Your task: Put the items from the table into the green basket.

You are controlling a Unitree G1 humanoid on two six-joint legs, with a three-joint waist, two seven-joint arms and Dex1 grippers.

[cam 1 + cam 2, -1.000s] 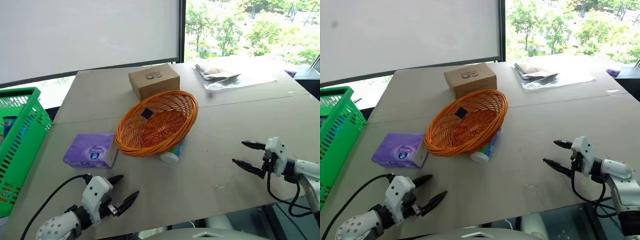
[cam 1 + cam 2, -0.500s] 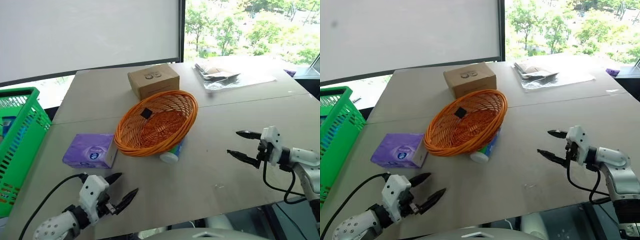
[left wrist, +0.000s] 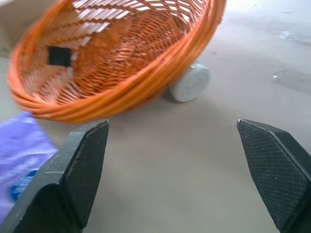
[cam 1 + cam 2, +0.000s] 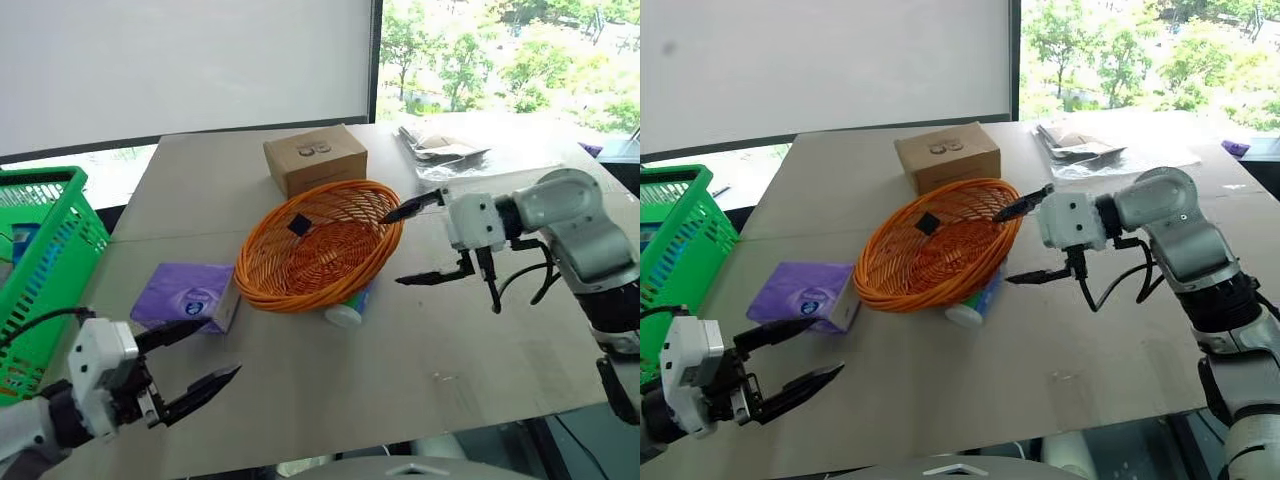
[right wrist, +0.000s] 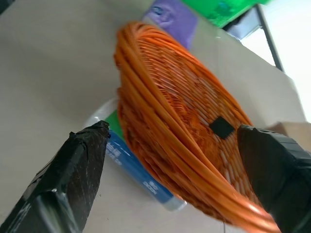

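The green basket [image 4: 45, 260] is standing at the table's [image 4: 480, 340] left edge, just beyond and outward of the left gripper [image 4: 195, 358], which is hovering above the near edge with its fingers spread wide and nothing between them. Directly ahead of that gripper the purple tissue packet [image 4: 188, 297] is lying flat, soft-sided, with a dark blue round logo facing up.

Next along, the orange wicker bowl [image 4: 318, 243] is sitting tilted, propped on the blue-and-green tube [image 4: 349, 307], which is lying on its side under the bowl's near rim with its white cap poking out. A cardboard box [image 4: 314, 158] is resting behind the bowl.

The right gripper [image 4: 418, 240] is hanging just beside the bowl's right rim, also spread wide and empty, with the tube below and ahead of it.

The risk I see: reaching for the tube is likely to nudge the bowl, which could tip or slide, and the round tube could roll away once freed. The packet, being soft, may buckle or slip if pinched at a corner.
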